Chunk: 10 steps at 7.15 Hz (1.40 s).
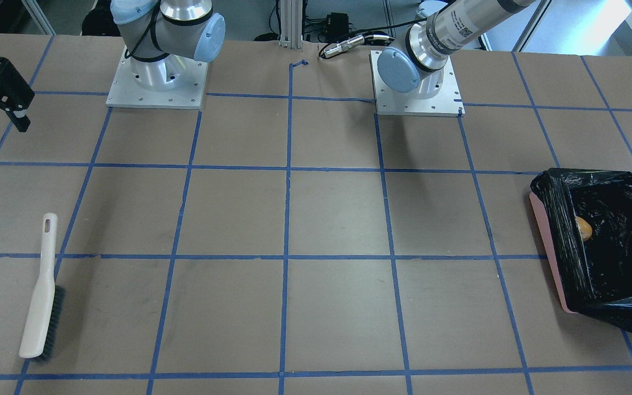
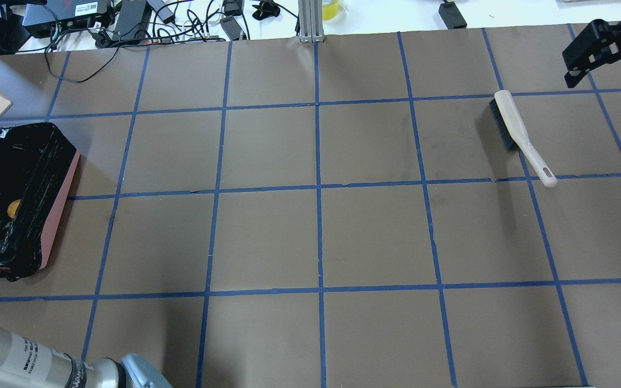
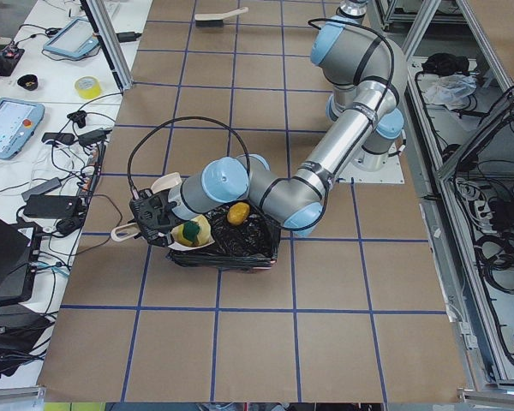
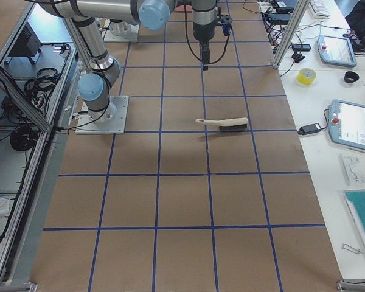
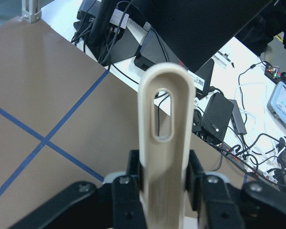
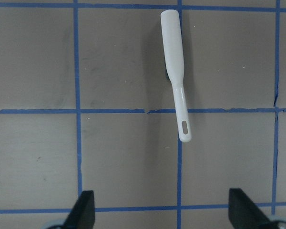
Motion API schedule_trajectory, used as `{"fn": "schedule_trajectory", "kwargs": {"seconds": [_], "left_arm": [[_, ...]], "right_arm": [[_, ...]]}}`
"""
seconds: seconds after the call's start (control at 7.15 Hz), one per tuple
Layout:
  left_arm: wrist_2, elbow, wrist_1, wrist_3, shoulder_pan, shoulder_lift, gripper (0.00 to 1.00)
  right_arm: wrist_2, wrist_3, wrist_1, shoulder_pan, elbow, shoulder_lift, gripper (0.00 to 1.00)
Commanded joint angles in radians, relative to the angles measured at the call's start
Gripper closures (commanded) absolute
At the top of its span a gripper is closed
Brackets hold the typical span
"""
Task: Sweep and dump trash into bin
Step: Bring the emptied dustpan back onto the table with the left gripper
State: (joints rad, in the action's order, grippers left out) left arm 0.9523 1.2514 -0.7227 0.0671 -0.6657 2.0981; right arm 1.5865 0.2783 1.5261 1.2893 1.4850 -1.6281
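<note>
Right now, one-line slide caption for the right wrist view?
Open right pincer hovers above the beige brush lying on the taped table.

Brush (image 1: 41, 291) lies right side; bin (image 1: 560, 230), left arm (image 3: 325, 158) fill left end.

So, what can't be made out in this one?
- The left end effector: outside the overhead and front-facing views; the wrist view shows only its clamp on the dustpan handle.
- Dustpan's pan: cut by frame edges overhead and front-facing, contents hidden there.
- The sponge block and crescent slice: tiny in exterior left view; on the pan.
- Bin interior: dark bag shows only the potato-shaped lump.
</note>
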Motion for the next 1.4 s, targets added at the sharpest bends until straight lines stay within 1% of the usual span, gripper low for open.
{"fn": "schedule_trajectory", "kwargs": {"seconds": [0.0,0.14,0.28,0.42,0.56,0.7,0.84,0.98,1.12,1.26], "left_arm": [[-0.027,0.0,0.028,0.028,-0.008,-0.016,1.0],[-0.128,0.008,0.029,0.04,-0.018,-0.033,1.0],[-0.156,0.04,0.029,0.045,-0.022,-0.036,1.0],[-0.147,0.072,0.037,0.043,-0.022,-0.055,1.0],[-0.086,0.075,0.022,-0.02,-0.025,-0.072,1.0],[0.084,0.075,-0.012,-0.121,-0.073,-0.093,1.0],[0.221,0.068,-0.085,-0.254,-0.168,-0.119,1.0],[0.364,0.068,-0.119,-0.424,-0.258,-0.144,1.0],[0.466,0.069,-0.209,-0.599,-0.34,-0.164,1.0],[0.54,0.078,-0.289,-0.768,-0.415,-0.17,1.0]], "right_arm": [[-0.008,-0.167,-0.107,0.115,-0.04,-0.003,0.0],[-0.003,-0.297,-0.097,0.187,-0.028,0.011,0.0],[0.003,-0.306,-0.092,0.217,-0.017,0.019,0.0],[-0.003,-0.307,-0.025,0.217,-0.014,0.033,0.0],[0.006,-0.307,0.038,0.217,-0.017,0.066,0.0],[-0.005,-0.309,0.04,0.216,-0.014,0.07,0.0],[-0.005,-0.311,0.043,0.216,-0.011,0.071,0.0],[-0.006,-0.312,0.045,0.214,-0.011,0.074,0.0],[-0.007,-0.321,0.051,0.212,-0.015,0.079,0.0],[-0.007,-0.321,0.049,0.212,-0.014,0.079,0.0]]}}
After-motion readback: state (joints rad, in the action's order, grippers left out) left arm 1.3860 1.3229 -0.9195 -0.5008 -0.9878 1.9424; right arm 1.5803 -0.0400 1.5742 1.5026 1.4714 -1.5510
